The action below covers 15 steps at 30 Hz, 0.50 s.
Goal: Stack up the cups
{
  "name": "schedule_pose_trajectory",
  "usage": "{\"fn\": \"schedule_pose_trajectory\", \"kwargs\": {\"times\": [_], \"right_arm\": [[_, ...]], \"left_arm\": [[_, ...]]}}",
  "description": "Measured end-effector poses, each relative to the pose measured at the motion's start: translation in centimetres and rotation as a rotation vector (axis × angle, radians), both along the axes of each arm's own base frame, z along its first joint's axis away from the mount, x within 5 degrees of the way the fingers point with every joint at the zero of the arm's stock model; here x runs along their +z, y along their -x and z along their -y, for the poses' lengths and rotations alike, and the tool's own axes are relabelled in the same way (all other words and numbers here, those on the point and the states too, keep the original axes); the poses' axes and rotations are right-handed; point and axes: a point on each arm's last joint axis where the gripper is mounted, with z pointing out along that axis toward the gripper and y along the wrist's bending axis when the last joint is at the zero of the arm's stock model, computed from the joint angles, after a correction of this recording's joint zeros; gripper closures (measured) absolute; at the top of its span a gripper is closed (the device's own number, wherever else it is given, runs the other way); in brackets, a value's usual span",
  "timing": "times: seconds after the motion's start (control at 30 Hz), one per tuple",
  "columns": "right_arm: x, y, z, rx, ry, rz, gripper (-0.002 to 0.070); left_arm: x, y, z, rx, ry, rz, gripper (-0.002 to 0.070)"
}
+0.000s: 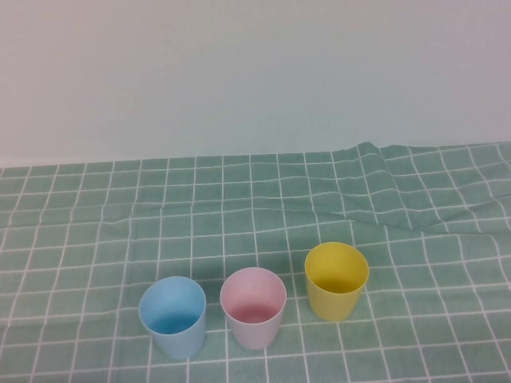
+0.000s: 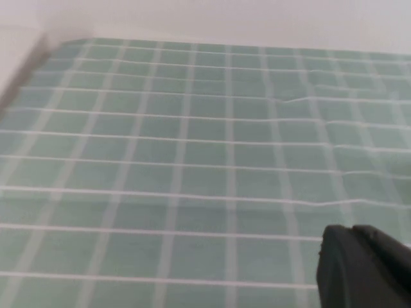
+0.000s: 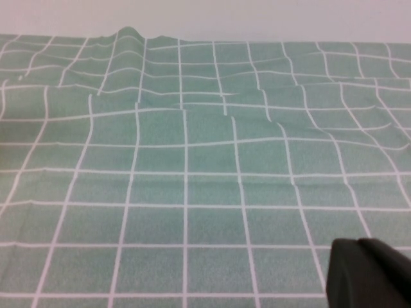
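Observation:
Three empty cups stand upright in a row near the front of the table in the high view: a blue cup (image 1: 172, 317) on the left, a pink cup (image 1: 253, 307) in the middle and a yellow cup (image 1: 336, 280) on the right. They stand close together but apart. Neither arm shows in the high view. The left gripper (image 2: 350, 230) shows only in the left wrist view, its dark fingertips pressed together over bare cloth. The right gripper (image 3: 356, 242) shows only in the right wrist view, also closed over bare cloth. No cup shows in either wrist view.
A green checked cloth (image 1: 96, 239) covers the table. It is rumpled into folds at the back right (image 1: 383, 187). A pale wall (image 1: 255, 72) stands behind the table.

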Motion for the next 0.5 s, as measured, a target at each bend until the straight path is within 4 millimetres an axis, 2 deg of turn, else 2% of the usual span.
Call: {"fn": "schedule_pose_trajectory", "kwargs": {"times": [0.13,0.27,0.5], "right_arm": [[0.00,0.00,0.00,0.000,0.000,0.000,0.0678],[0.00,0.00,0.00,0.000,0.000,0.000,0.0678],[0.00,0.00,0.00,0.000,0.000,0.000,0.0678]], "left_arm": [[-0.01,0.05,0.72,-0.095,0.133,-0.006,0.0676],[-0.02,0.08,0.89,-0.138,0.100,-0.008,0.0676],[-0.02,0.06,0.80,-0.113,0.110,-0.007,0.0676]]}}
